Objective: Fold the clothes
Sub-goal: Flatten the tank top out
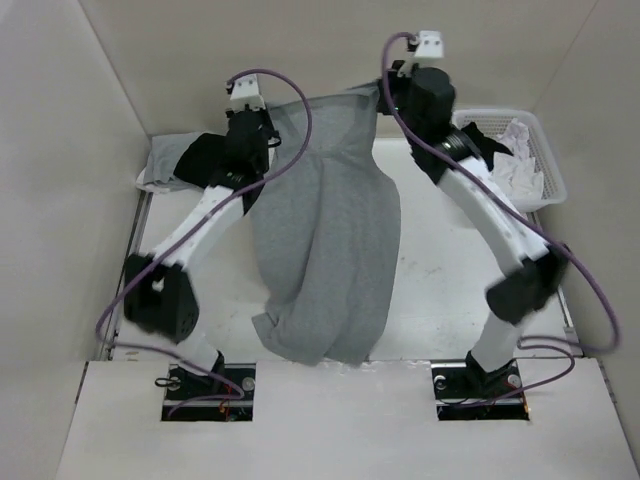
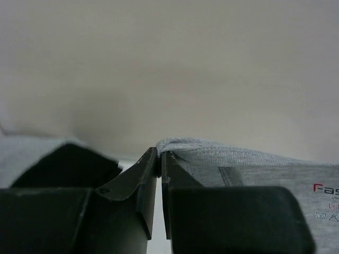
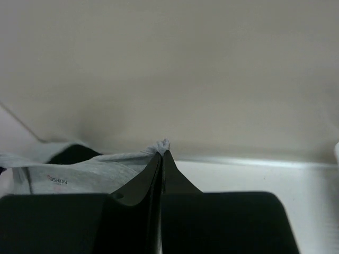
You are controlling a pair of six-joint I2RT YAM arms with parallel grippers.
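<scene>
The heather-grey sleeveless top [image 1: 330,230] is lifted by its upper edge at the back of the table, and its body trails toward the near edge. My left gripper [image 1: 262,122] is shut on one top corner. In the left wrist view the jaws [image 2: 160,154] pinch the stitched hem of the top [image 2: 254,161], whose inner label shows. My right gripper [image 1: 386,92] is shut on the other top corner. In the right wrist view a small tuft of the top [image 3: 79,172] sticks out above the closed gripper [image 3: 161,154].
A light grey and black heap of clothes [image 1: 180,158] lies at the back left by the wall. At the back right, a white basket [image 1: 545,160] holds white and dark garments. Walls close in the table on three sides.
</scene>
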